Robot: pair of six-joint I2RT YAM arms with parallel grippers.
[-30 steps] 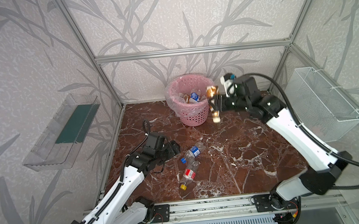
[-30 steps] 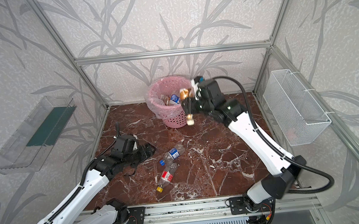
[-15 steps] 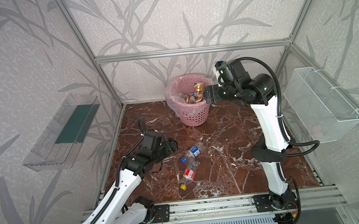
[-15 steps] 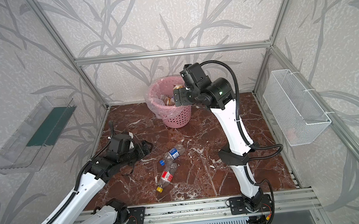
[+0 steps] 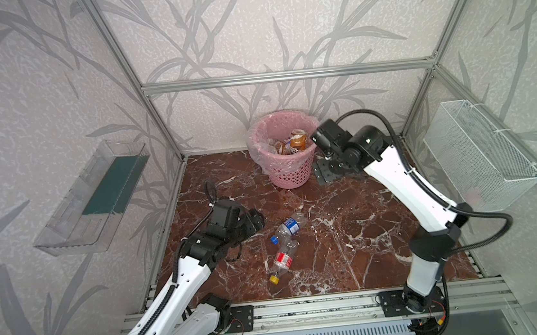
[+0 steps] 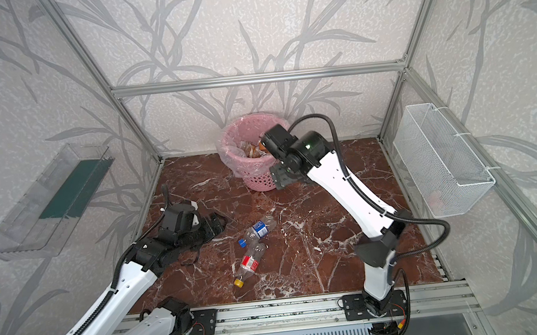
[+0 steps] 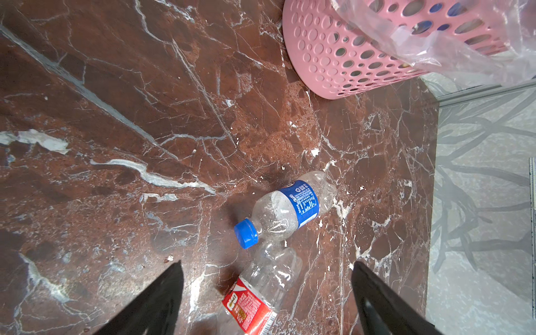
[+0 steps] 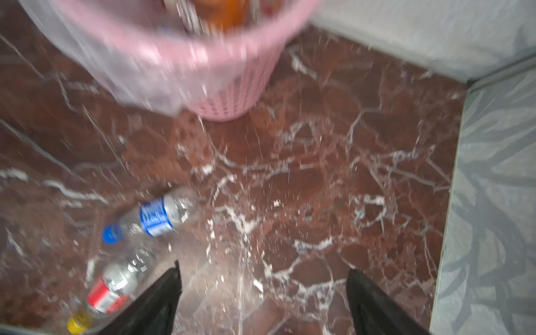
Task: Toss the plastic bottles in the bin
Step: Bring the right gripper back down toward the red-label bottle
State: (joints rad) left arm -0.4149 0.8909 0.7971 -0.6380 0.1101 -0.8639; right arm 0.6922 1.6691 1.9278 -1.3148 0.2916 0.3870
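Nearest on the table, not yet picked up: red-label bottle (image 5: 282, 259) with yellow cap, then blue-label bottle (image 5: 290, 225) touching it, both clear, crumpled, lying on their sides. Just left of them, left jaws spread, empty. Farther back, orange-brown bottle (image 5: 298, 140) now dropped into the pink bin (image 5: 290, 177); right jaws spread, empty, drawn back to its right. Two left to bin.

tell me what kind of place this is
Probably a robot test cell, not a home: an aluminium frame with wallpapered panels encloses a marble-look floor; left arm and right arm stand on a rail.
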